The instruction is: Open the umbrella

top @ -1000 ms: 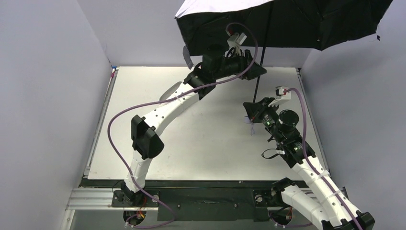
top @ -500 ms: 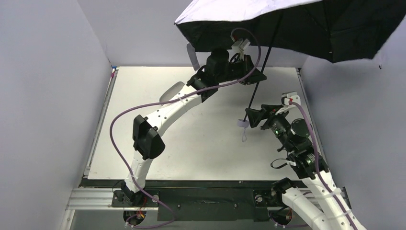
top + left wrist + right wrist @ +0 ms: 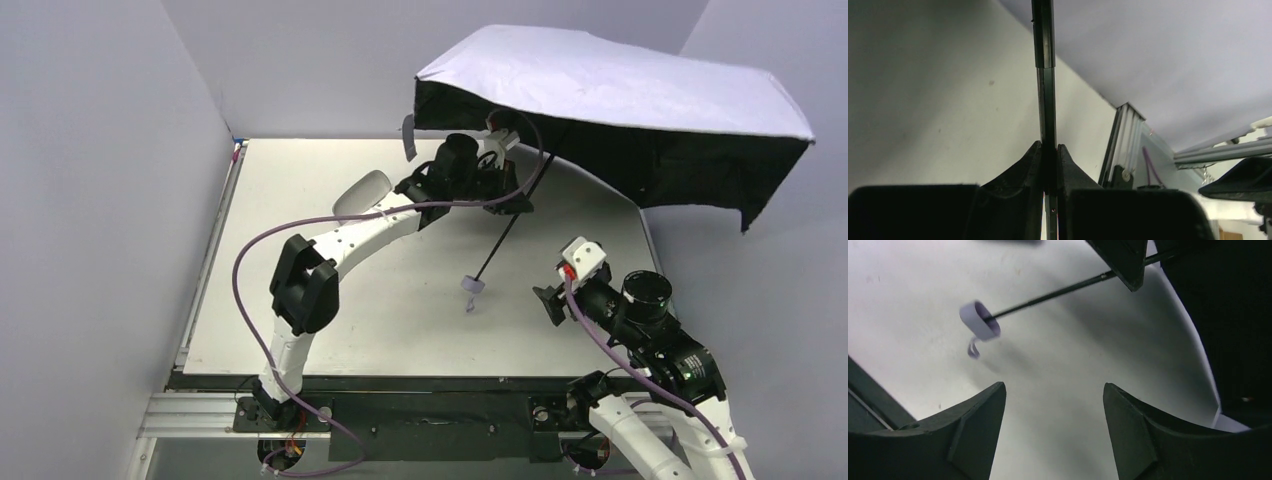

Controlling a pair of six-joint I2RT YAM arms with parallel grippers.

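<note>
umbrella shaft (image 3: 497, 243) upr end behind canopy (image 3: 610, 85)

arms (image 3: 350, 228): white links, black joints | cables (image 3: 237, 278): purple | pincer fingers (image 3: 973, 435): black, wedge-shaped

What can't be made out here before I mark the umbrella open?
Top external: the umbrella canopy hides the shaft top and runner, so any latch is unseen.
Left wrist: the left gripper clamps the shaft; both shaft ends run off frame.
Right wrist: handle blurred; canopy cut by the right edge.
</note>
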